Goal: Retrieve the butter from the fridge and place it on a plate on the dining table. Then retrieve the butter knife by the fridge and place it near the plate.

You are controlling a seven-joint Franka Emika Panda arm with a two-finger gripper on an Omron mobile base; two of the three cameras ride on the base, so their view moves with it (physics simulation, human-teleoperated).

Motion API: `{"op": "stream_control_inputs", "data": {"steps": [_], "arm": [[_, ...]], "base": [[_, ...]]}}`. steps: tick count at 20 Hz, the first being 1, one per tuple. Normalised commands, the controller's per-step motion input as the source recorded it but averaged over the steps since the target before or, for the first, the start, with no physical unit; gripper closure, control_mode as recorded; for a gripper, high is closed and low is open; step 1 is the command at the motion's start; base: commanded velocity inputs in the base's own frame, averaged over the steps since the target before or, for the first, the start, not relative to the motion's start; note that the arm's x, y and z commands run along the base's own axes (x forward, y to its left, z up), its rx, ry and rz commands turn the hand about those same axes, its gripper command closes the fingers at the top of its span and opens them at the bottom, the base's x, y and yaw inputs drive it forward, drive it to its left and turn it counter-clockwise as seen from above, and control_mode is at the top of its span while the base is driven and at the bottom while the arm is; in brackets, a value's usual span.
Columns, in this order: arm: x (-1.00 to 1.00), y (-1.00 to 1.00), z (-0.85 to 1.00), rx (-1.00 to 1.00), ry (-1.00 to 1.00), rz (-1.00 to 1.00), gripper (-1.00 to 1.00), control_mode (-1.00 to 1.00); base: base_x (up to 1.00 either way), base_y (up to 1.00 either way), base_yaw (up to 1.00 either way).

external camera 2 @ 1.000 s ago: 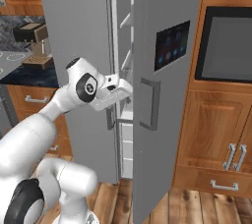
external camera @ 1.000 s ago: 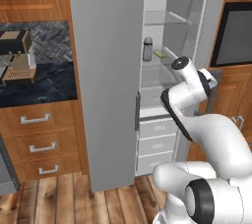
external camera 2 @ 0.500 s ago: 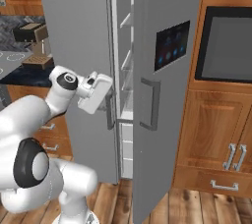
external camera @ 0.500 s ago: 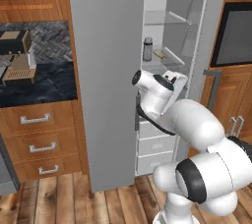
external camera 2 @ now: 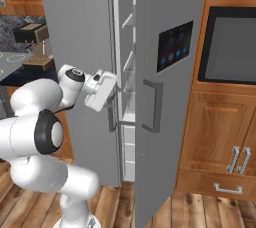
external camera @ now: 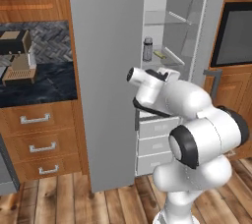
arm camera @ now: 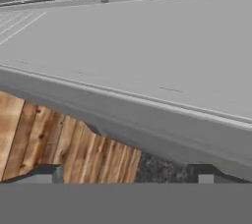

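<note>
**Jaws wide, nothing held, butter on the shelf behind the door gap**

The gripper stands with its jaws spread wide and nothing between them. From the hand view, the tips frame only a grey slab of the fridge's right door, with a strip of wooden floor below. From the right base view, the hand sits just beside the left door's vertical handle, close to the door's inner edge, though I cannot tell whether it touches anything.

The fridge is partly open, its white interior showing between the two grey doors. On a clear shelf inside lies the butter, a small pale-yellow stick, just beside a grey can. White drawers sit below, behind the arm.

My worry from here: the arm is folded tight against the left door, and the gap looks narrow. Reaching in could catch an elbow or the hand on the door edge, swinging it. And with the can standing so near the butter, a careless approach might topple it or close on the wrong thing. The coffee machine on the side counter is well apart and safe.
</note>
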Motion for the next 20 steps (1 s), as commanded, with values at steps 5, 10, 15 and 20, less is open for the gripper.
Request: {"op": "stream_control_inputs", "data": {"steps": [5, 10, 15, 20], "arm": [[0.39, -0.24, -0.17, -0.06, 0.13, 0.0, -1.0, -1.0], [0.27, -0.34, -0.29, -0.14, 0.15, 0.0, -1.0, -1.0], [0.21, -0.5, -0.14, -0.18, 0.23, -0.01, -1.0, -1.0], [0.21, -0.43, 0.0, -0.2, 0.28, -0.02, -1.0, -1.0]], "base": [[0.0, 0.0, 0.0], [0.0, 0.0, 0.0], [0.0, 0.0, 0.0], [0.0, 0.0, 0.0]]}}
